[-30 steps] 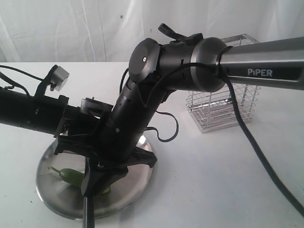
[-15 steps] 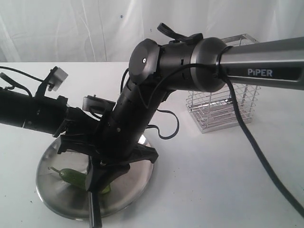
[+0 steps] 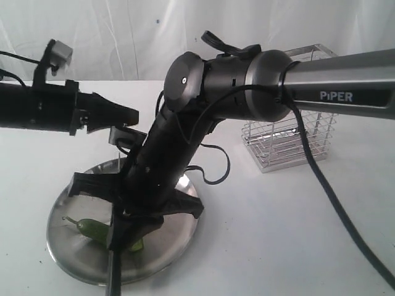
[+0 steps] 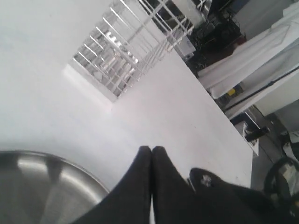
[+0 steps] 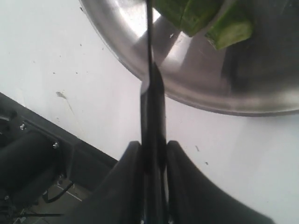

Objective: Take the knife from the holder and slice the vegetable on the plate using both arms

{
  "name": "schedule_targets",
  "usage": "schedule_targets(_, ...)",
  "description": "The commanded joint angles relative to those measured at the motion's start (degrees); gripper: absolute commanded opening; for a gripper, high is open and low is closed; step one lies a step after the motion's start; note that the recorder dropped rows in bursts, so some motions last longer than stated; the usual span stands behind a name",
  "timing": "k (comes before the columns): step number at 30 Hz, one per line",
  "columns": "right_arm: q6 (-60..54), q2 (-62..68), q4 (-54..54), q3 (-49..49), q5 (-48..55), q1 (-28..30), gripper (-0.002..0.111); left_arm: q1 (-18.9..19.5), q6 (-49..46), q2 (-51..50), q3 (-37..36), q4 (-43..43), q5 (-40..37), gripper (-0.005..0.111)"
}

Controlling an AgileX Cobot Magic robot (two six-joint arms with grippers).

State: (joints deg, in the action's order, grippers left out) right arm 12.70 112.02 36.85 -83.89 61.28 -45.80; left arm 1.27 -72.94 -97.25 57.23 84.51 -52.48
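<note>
The green vegetable (image 3: 92, 229) lies on the steel plate (image 3: 173, 250); the right wrist view shows it cut into pieces (image 5: 201, 14) on the plate (image 5: 224, 84). My right gripper (image 3: 126, 231) (image 5: 152, 145) is shut on the black knife (image 3: 113, 271) (image 5: 152, 102), whose blade crosses the plate's near rim beside the pieces. My left gripper (image 3: 133, 115) (image 4: 152, 149) is shut and empty, raised above the plate's (image 4: 37, 186) far side. The wire holder (image 3: 290, 142) (image 4: 126, 51) stands at the back right.
The right arm's thick body (image 3: 185, 142) and a black cable (image 3: 333, 197) hang over the plate and table. A white curtain closes off the back. Bare white table (image 3: 278, 234) lies right of the plate.
My left gripper has moved higher above the plate. The right gripper has stayed over the plate with the knife, shifting only slightly.
</note>
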Motion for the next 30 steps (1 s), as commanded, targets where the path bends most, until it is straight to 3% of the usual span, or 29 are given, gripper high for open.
schedule_targets(1,11.19,-0.5,-2.98,0.0,-4.07,-5.94,0.0,5.08,2.27,0.94,0.85,1.08,0.53,0.0)
schedule_targets(6,24.29,-0.5,-6.73,0.0,-15.48,-11.87,0.0,8.45,2.52,-0.5,0.49,0.96,2.49,0.0)
schedule_targets(13,29.47,-0.09,-8.99,0.19,-16.37,-11.79,0.0,6.67,2.27,-0.67,0.49,-2.78,-2.76,0.0)
schedule_targets(16,33.18,0.9,-8.67,0.19,-16.9,-11.12,0.0,5.38,4.19,-0.67,0.24,-6.62,-2.18,0.0)
schedule_targets(30,36.99,4.58,-12.24,0.19,-12.25,-13.5,0.0,5.24,2.75,-0.67,-9.41,-5.51,4.03,0.0)
